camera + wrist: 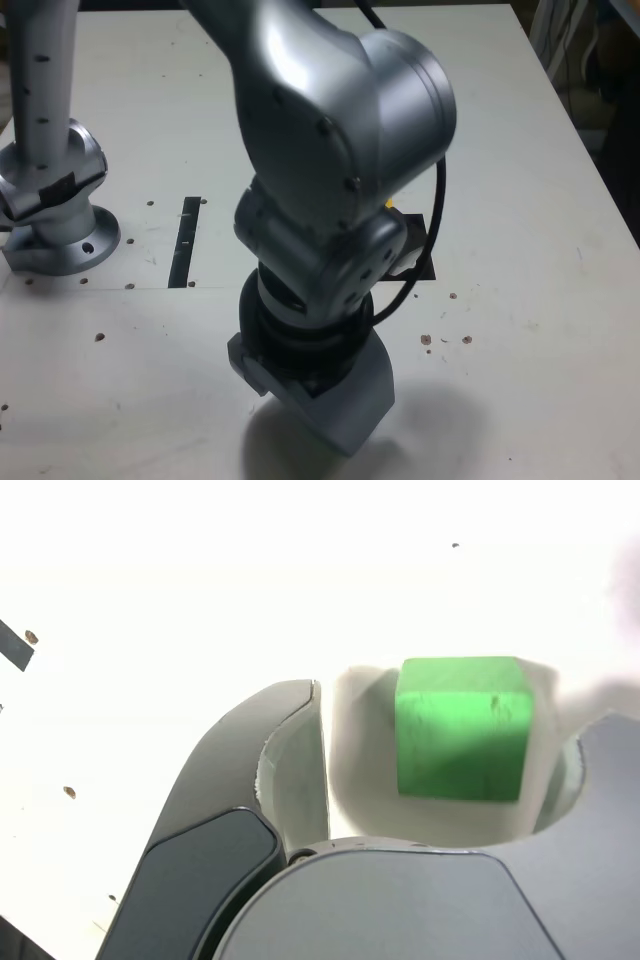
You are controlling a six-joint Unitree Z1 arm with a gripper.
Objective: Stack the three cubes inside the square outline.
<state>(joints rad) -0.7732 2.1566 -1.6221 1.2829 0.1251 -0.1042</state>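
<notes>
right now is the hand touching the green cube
Apart. The wrist view shows the green cube between the open jaws of the hand, with pale surface visible between it and each jaw.

The silver arm (pixel 320 130) comes in from 12 o'clock and fills the middle, its gripper (pixel 340 410) pointing toward 6 o'clock over the pale table (pixel 540 370). A round metal base (pixel 65 240) stands at 9 o'clock, the straight black strip (pixel 185 243) nearer the centre. Toward 3 o'clock, the black outline (pixel 425 270) shows partly behind the arm and cable (pixel 437 210), with a yellow speck (pixel 389 203) beside the arm.
</notes>
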